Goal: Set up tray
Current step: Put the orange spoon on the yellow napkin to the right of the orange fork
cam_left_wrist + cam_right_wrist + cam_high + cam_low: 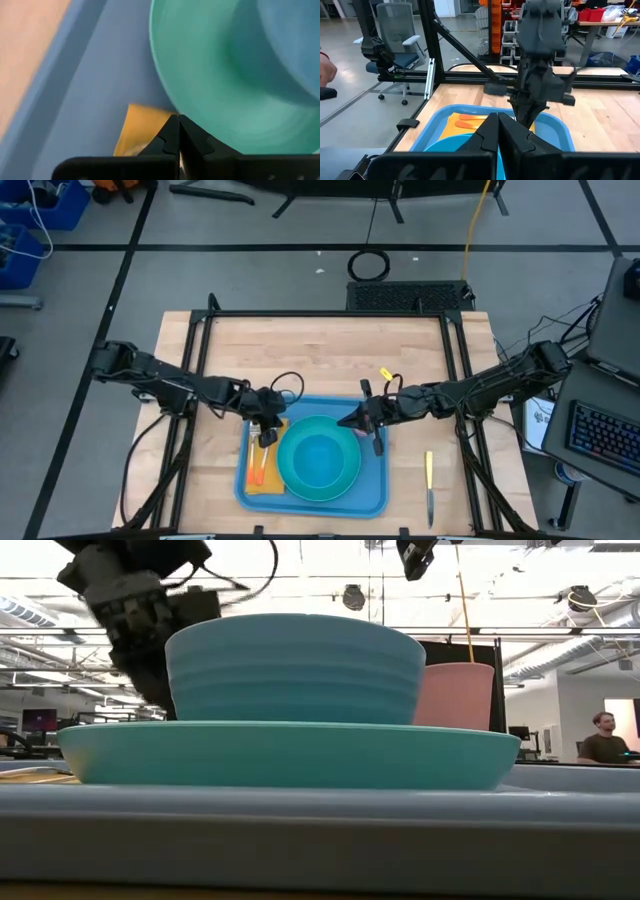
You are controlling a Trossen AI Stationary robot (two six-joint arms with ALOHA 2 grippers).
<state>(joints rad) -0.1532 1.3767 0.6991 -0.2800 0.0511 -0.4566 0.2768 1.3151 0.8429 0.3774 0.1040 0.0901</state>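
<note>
The blue tray (pixel 375 498) lies on the table (pixel 320 350) at its near edge, carrying a turquoise plate (pixel 320 460) with 1 blue bowl (pixel 290 665) on it, an orange napkin (pixel 262 470) left of the plate and a pink cup (pixel 455 695) behind the bowl. The left gripper (pixel 266 430) hangs over the tray's left part above the napkin, fingers together and holding nothing. The right gripper (pixel 352 421) hovers at the tray's far right corner, fingers also together and empty, while a knife (pixel 429 483) lies on the table right of the tray.

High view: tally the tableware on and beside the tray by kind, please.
Tray: 1
Plate: 1
Bowl: 1
Cup: 1
Napkin: 1
Orange utensil on the napkin: 2
Knife beside the tray: 1
Total: 8
</note>
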